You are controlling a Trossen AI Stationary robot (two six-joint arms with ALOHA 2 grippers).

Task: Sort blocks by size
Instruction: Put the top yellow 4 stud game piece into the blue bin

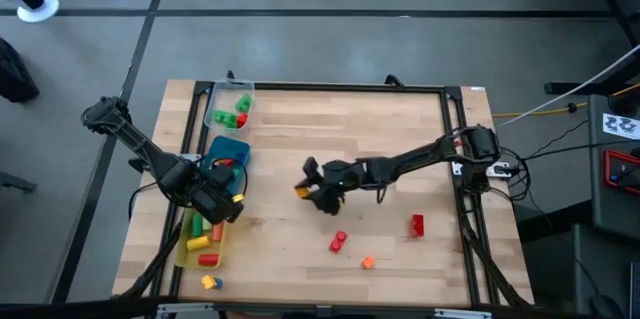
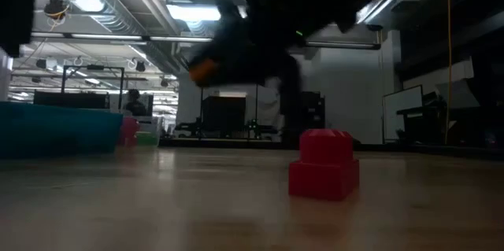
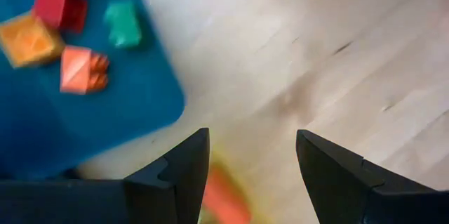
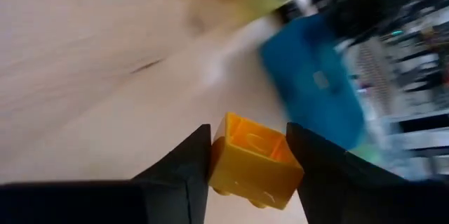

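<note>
My right gripper (image 1: 303, 190) is shut on a small yellow-orange block (image 4: 251, 161) above the middle of the table; it also shows in the low view (image 2: 203, 68). My left gripper (image 3: 252, 171) is open and empty at the table's left, over the blue tray (image 1: 228, 151) and the yellow tray (image 1: 190, 242). The blue tray holds red, orange and green blocks (image 3: 63, 34). The yellow tray holds several blocks (image 1: 205, 244). The clear tray (image 1: 216, 107) holds green and red blocks (image 1: 235, 114). Two red blocks (image 1: 339, 241) (image 1: 417, 224) and an orange one (image 1: 368, 262) lie on the table. My right gripper pinches the yellow-orange block by two opposite sides (image 4: 221, 155) between its two fingers. The block is lifted clear of the table, its hollow underside facing the wrist camera.
A small yellow and blue block (image 1: 210, 282) lies near the table's near left corner. A red block (image 2: 324, 164) stands close in the low view. Bare wood lies across the table's far and right parts.
</note>
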